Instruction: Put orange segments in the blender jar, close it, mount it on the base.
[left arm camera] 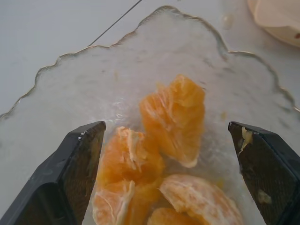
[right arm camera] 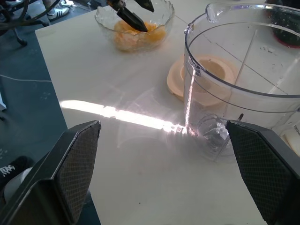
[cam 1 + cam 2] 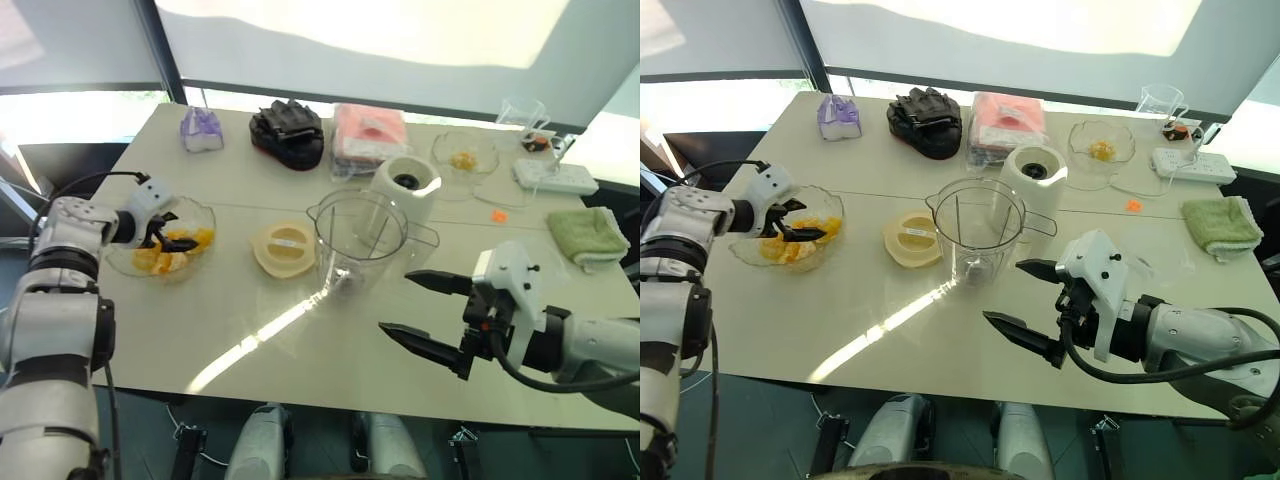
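I see my left gripper [image 1: 171, 140] spread wide over the glass bowl [image 3: 205, 215], the orange segments [image 1: 173, 117] lying between its fingers, none held; my right gripper [image 3: 425, 312] hangs open and empty just beside the blender jar [image 3: 360, 240]; the base [image 3: 408, 185] stands behind the jar.

The orange segments [image 3: 172, 250] lie in a glass bowl [image 3: 205, 218] on the left side of the table [image 3: 250, 340]. To the right of the bowl lies the lid [image 3: 283, 248], and right beside the lid stands the blender jar [image 3: 362, 240]. The base [image 3: 407, 186] stands just behind the jar. My left gripper [image 3: 168, 237] is over the bowl, above the segments. My right gripper [image 3: 428, 315] is in front of the jar, a bit to its right. A folded cloth [image 3: 587, 234] lies at the far right.
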`<state>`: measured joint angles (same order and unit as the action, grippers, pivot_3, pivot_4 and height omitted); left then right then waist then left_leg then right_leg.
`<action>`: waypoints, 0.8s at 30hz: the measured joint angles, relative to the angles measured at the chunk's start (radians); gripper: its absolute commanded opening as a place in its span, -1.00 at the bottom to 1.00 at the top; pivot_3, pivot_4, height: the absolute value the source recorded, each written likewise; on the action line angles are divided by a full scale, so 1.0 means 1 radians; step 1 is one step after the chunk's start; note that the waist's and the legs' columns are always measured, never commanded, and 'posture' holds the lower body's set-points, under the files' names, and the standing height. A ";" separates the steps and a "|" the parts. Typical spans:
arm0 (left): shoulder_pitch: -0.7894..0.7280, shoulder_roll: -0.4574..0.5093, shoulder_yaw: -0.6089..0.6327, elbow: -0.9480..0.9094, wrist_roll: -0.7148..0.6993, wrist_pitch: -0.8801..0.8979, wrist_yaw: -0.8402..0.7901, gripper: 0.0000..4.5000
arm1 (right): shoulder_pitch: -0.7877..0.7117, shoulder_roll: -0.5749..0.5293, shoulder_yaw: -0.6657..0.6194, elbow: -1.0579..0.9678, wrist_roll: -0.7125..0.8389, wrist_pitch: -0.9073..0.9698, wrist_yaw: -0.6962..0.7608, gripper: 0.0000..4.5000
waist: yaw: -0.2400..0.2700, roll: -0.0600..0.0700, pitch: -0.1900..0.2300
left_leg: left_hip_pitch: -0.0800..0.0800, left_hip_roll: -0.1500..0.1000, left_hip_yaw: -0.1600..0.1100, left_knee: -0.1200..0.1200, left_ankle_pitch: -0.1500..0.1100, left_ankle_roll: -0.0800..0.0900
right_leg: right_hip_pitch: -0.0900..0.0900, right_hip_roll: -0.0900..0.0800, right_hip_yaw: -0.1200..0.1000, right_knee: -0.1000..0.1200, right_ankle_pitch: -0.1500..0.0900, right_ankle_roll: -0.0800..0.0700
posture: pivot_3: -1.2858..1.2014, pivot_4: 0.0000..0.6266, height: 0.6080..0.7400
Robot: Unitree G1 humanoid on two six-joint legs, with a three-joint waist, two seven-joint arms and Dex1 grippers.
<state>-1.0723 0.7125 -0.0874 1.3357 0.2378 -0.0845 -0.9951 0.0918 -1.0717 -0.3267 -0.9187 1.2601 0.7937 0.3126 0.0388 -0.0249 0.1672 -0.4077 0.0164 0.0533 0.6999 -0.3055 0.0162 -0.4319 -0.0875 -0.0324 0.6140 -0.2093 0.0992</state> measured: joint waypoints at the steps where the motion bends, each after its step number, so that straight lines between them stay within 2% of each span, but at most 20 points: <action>1: 0.001 -0.009 0.000 0.003 0.003 0.002 0.021 0.97 | 0.006 0.000 -0.002 -0.001 0.001 0.000 -0.005 1.00 | 0.000 0.000 0.000 | 0.000 0.000 0.000 0.000 0.000 0.000 | 0.000 0.000 0.000 0.000 0.000 0.000 | 0.03 -0.52 1.00; 13: 0.009 -0.087 -0.017 0.029 0.061 0.075 0.199 0.97 | 0.028 0.000 -0.036 -0.021 0.022 0.000 -0.061 1.00 | 0.000 0.000 0.000 | 0.001 0.000 0.000 0.000 0.000 0.000 | 0.000 0.000 0.000 0.000 0.000 0.000 | 0.03 -0.52 1.00; 16: 0.025 -0.093 -0.013 0.030 0.061 0.101 0.239 0.62 | 0.034 0.000 -0.042 -0.023 0.025 0.000 -0.071 1.00 | 0.002 0.000 -0.001 | 0.001 0.000 0.000 0.000 0.000 0.000 | 0.001 0.000 0.000 0.000 0.000 0.000 | 0.03 -0.52 1.00; 22: 0.047 -0.129 0.026 0.029 0.044 0.105 0.284 -0.82 | 0.070 -0.018 -0.104 -0.044 0.083 0.002 -0.094 1.00 | 0.000 0.000 -0.001 | 0.002 0.000 0.000 0.000 0.000 0.000 | 0.002 -0.001 0.000 0.000 0.000 0.000 | 0.03 -0.52 1.00; 23: 0.048 -0.129 0.028 0.029 0.044 0.105 0.286 -0.98 | 0.073 -0.022 -0.113 -0.045 0.090 0.004 -0.095 1.00 | 0.000 0.000 -0.001 | 0.002 0.000 0.000 0.000 0.000 0.000 | 0.002 -0.001 0.000 0.000 0.000 0.000 | 0.03 -0.52 1.00; 24: 0.048 -0.129 0.030 0.029 0.043 0.104 0.287 -0.98 | 0.076 -0.026 -0.121 -0.045 0.096 0.004 -0.096 1.00 | -0.001 0.000 -0.002 | 0.003 0.000 0.000 0.000 0.000 0.000 | 0.002 -0.001 0.000 0.000 0.000 0.000 | 0.03 -0.52 1.00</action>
<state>-1.0245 0.5835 -0.0569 1.3648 0.2807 0.0196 -0.7081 0.1682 -1.0973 -0.4477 -0.9636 1.3559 0.7979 0.2167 0.0380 -0.0246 0.1656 -0.4052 0.0164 0.0533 0.6999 -0.3055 0.0162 -0.4298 -0.0884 -0.0323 0.6143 -0.2094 0.0990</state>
